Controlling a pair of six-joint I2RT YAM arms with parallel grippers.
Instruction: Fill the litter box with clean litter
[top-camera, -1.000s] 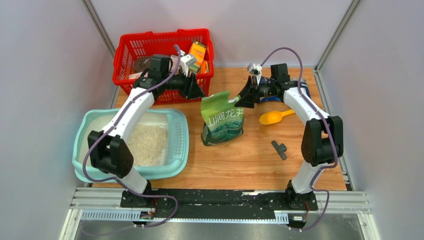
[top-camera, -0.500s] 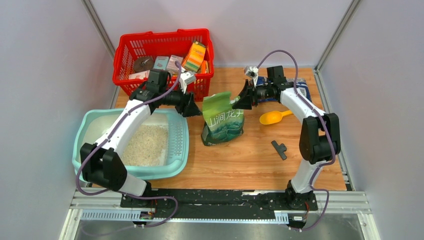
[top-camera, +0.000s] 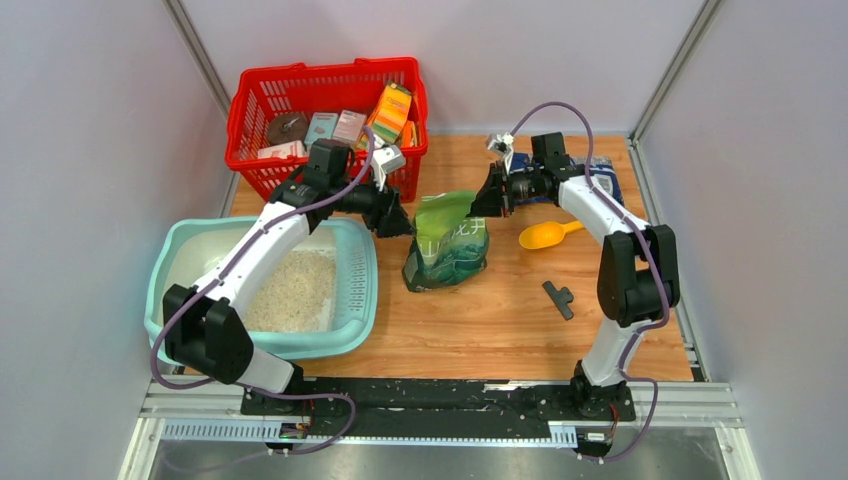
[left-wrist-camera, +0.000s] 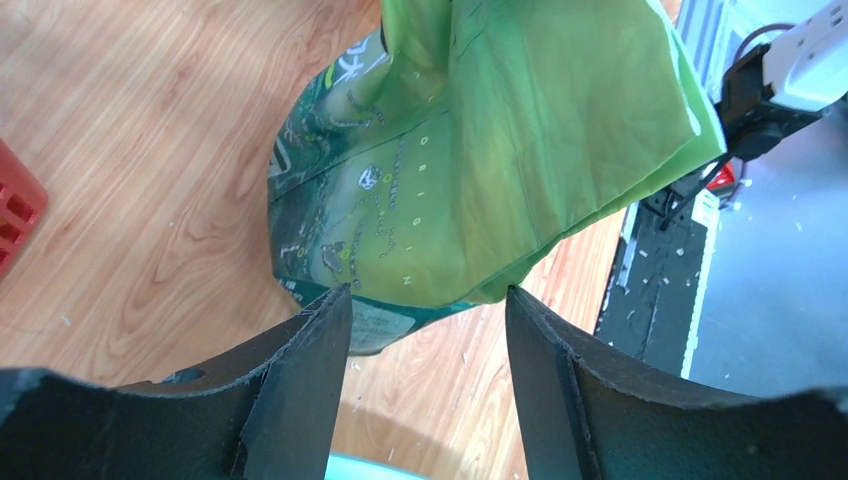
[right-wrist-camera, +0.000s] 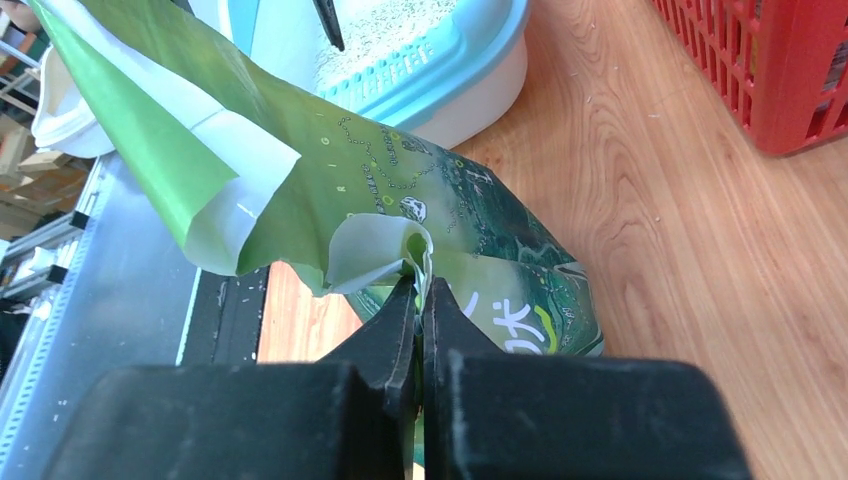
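The pale teal litter box (top-camera: 362, 268) sits at the left of the table with a heap of clean litter (top-camera: 290, 288) inside. Its rim (right-wrist-camera: 455, 62) and the litter (right-wrist-camera: 378, 30) also show in the right wrist view. A green printed bag (top-camera: 447, 242) stands at the table's middle, its top folded over. My left gripper (top-camera: 396, 224) is open just left of the bag (left-wrist-camera: 480, 150), nothing between its fingers (left-wrist-camera: 310, 350). My right gripper (right-wrist-camera: 420, 285) is shut on a fold of the bag's top edge (right-wrist-camera: 385, 245), at the bag's right side.
A red mesh basket (top-camera: 330, 95) with boxes stands at the back left, close behind the left arm. A yellow scoop (top-camera: 548, 235) and a small black piece (top-camera: 560, 298) lie to the right of the bag. A blue item (top-camera: 608, 186) lies under the right arm.
My right gripper has closed on the bag's top edge, and the top has bent down. My left gripper has swung from the basket toward the bag's left side and opened wider.
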